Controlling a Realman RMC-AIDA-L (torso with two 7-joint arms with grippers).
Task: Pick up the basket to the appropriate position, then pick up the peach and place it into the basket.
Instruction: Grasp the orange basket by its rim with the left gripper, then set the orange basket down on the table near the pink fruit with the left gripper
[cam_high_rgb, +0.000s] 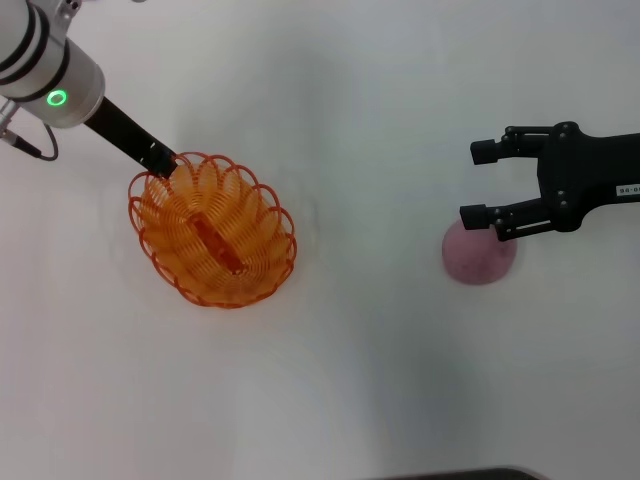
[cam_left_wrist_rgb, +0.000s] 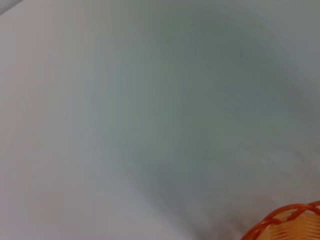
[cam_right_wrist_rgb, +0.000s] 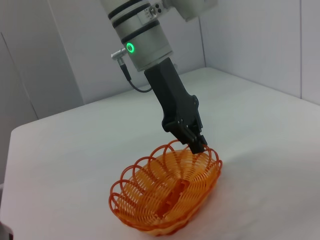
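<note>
The orange wire basket (cam_high_rgb: 213, 240) sits on the white table at the left of the head view. It also shows in the right wrist view (cam_right_wrist_rgb: 167, 195) and, as a bit of rim, in the left wrist view (cam_left_wrist_rgb: 290, 225). My left gripper (cam_high_rgb: 160, 160) is closing on the basket's far rim; the right wrist view shows its fingers (cam_right_wrist_rgb: 196, 142) at the rim. The dusty-pink peach (cam_high_rgb: 478, 255) lies on the table at the right. My right gripper (cam_high_rgb: 480, 185) is open, hovering just above and behind the peach, with its lower finger over the peach's top.
The white table (cam_high_rgb: 370, 360) is bare between the basket and the peach. A dark edge (cam_high_rgb: 450, 474) shows at the bottom of the head view. White walls (cam_right_wrist_rgb: 260, 35) stand behind the table in the right wrist view.
</note>
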